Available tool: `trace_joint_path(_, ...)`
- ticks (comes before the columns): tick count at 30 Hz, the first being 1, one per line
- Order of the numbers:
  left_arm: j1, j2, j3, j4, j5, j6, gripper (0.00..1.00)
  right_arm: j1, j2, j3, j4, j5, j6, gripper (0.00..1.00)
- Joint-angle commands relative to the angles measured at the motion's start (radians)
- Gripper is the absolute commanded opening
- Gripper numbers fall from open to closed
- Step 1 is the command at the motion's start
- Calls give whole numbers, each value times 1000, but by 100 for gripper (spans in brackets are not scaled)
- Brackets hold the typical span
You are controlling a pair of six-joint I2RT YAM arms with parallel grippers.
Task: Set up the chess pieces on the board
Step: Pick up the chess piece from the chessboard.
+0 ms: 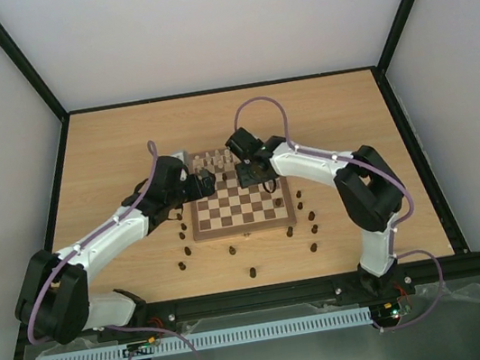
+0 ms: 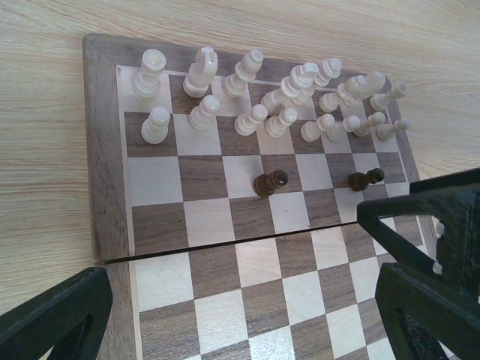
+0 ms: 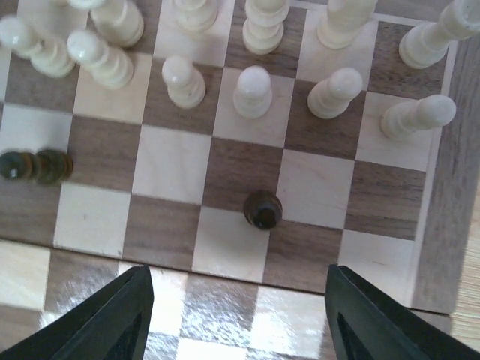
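Dark pawn (image 3: 262, 209) upright on the board (image 3: 442, 187) — long axis vertical — right gripper (image 3: 238, 300) spread wide above, left gripper (image 2: 232, 277) likewise spread.

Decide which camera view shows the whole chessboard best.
Top external: the board shows from edge to edge. The left wrist view cuts off its near end; the right wrist view shows only squares near its far right corner.

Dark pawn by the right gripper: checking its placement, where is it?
Right wrist view, centre: the dark pawn stands on the board, right side, short of the cream pawns.
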Motion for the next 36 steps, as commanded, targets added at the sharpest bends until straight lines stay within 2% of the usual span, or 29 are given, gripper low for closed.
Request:
trace_joint_path(1,5,-11,-8,19,11,7,99,-20,40,61,-30,18,0,58)
trace_joint_path(8,5,-20,-11,19,14,7,99,-44,84,89,-19,6,-4,40)
trace_joint_path(21,6,-17,-11,19,8,8,99,-55,120,111,0,-11,-21,29)
trace_joint_path(28,7,-11,-11,22,11,6,99,-57,119,110,-9,-22,-22,13)
trace_joint_path(36,6,1,-9,26,20,7,99,-30,23,36,-28,-14,-17,11)
